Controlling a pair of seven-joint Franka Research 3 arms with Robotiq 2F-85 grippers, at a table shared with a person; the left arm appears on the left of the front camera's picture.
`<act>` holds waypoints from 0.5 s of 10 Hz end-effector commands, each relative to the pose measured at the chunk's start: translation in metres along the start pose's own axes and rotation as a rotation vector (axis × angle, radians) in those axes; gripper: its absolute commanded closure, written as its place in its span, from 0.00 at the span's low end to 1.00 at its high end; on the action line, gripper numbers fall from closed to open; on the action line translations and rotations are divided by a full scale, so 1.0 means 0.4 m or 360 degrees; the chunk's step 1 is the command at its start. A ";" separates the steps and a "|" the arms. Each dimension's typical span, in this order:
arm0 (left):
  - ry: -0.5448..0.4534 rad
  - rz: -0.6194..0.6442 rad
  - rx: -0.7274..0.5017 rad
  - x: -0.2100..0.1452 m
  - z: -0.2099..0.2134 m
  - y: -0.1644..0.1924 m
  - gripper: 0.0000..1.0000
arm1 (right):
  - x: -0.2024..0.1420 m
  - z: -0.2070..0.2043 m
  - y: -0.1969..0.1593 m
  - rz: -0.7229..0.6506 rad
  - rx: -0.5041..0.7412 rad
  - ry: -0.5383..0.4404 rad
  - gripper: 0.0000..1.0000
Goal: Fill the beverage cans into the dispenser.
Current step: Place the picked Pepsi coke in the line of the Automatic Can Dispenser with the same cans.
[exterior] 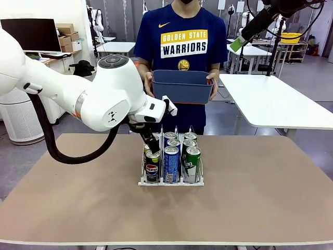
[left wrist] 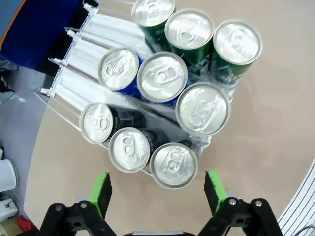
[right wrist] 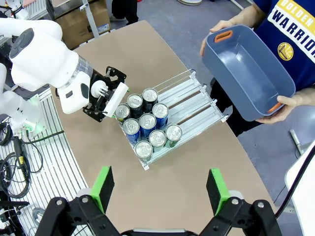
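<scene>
I am looking at the dispenser sitting in the middle of the table, and it is holding nine beverage cans in three lanes: black ones in the left lane, blue in the middle, green in the right. The nearest black can is showing a Pepsi logo. My left gripper is hovering just above the near end of the black lane, its jaws standing wide apart with nothing between the green pads; the nearest silver top is lying just past the fingertips. My right gripper is hanging high over the table with its jaws spread and empty, well apart from the rack. At the far side a person is holding a blue-grey bin in both hands, tilted toward the table.
</scene>
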State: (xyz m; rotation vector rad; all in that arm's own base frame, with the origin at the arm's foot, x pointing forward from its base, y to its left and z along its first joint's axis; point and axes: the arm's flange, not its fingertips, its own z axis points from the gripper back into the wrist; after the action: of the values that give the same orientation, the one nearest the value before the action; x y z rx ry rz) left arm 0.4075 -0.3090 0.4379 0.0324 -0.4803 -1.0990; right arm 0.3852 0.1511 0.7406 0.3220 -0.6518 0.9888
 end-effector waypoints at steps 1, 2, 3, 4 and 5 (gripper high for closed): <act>-0.0173 0.0035 -0.0159 -0.021 0.060 0.000 0.00 | -0.003 0.000 0.001 -0.0006 0.0018 0.0009 0.00; -0.0222 -0.0028 -0.0205 -0.038 0.095 0.004 0.00 | -0.003 0.000 0.001 -0.0006 0.0018 0.0009 0.00; -0.0266 -0.0100 -0.0254 -0.074 0.141 0.015 0.00 | -0.003 0.000 0.001 -0.0006 0.0018 0.0009 0.00; -0.0290 -0.0140 -0.0234 -0.100 0.176 0.027 0.00 | -0.003 0.000 0.001 -0.0006 0.0018 0.0009 0.00; -0.0382 -0.0189 -0.0301 -0.126 0.216 0.039 0.00 | -0.003 0.000 0.001 -0.0006 0.0018 0.0009 0.00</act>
State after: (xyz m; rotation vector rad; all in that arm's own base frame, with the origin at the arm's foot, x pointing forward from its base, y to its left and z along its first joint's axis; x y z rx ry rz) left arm 0.3779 -0.2717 0.4981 -0.1866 -0.5934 -1.2144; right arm 0.3853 0.1510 0.7406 0.3221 -0.6518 0.9886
